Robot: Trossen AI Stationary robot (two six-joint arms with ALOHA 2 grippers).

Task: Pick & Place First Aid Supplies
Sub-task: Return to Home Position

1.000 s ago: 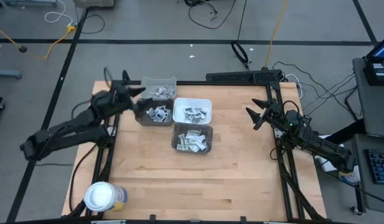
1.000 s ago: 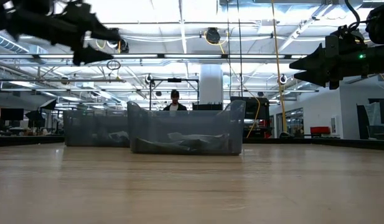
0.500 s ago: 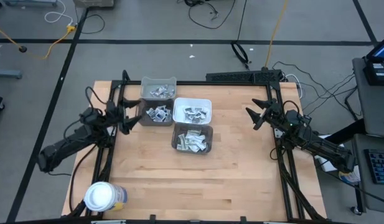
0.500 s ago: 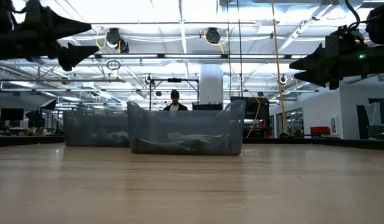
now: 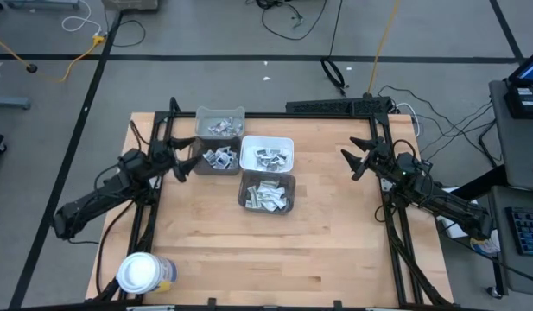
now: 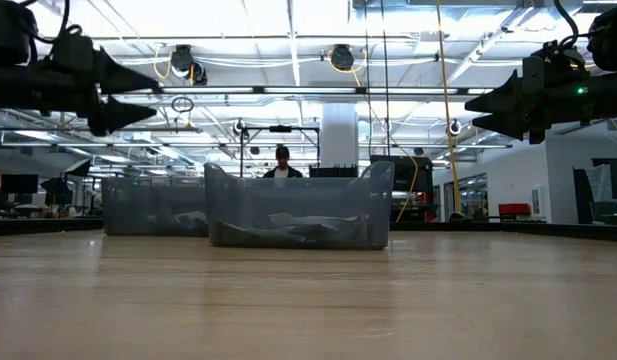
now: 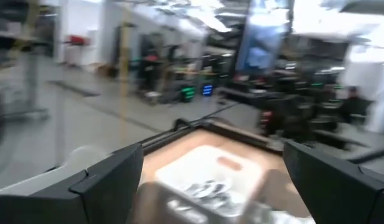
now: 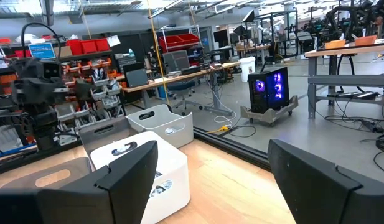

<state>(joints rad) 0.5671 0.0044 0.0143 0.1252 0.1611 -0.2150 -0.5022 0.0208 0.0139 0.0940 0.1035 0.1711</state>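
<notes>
Spread apart and empty at the left gripper (image 5: 181,160), raised off the table (image 5: 335,250) near its left edge, just beside the middle grey bin (image 5: 216,170). Much the same at the right gripper (image 5: 349,164): fingers (image 8: 126,171) wide, nothing between them, held up near the right edge and well apart from every bin. No loose packets to be seen anywhere on the bare wood. All gathered inside, as far as can be told: packets (image 5: 221,127) in the far grey bin (image 5: 199,121), more in the middle grey bin, more in the white bin (image 5: 266,141) and in the near grey bin (image 5: 267,211). Off at the near left corner, a white-lidded jar (image 5: 138,273), touched by neither arm. Judging by all this, sorting done or as good as done. Left to do, probably, only folding both arms back to rest, with nothing on the wood to fetch.
</notes>
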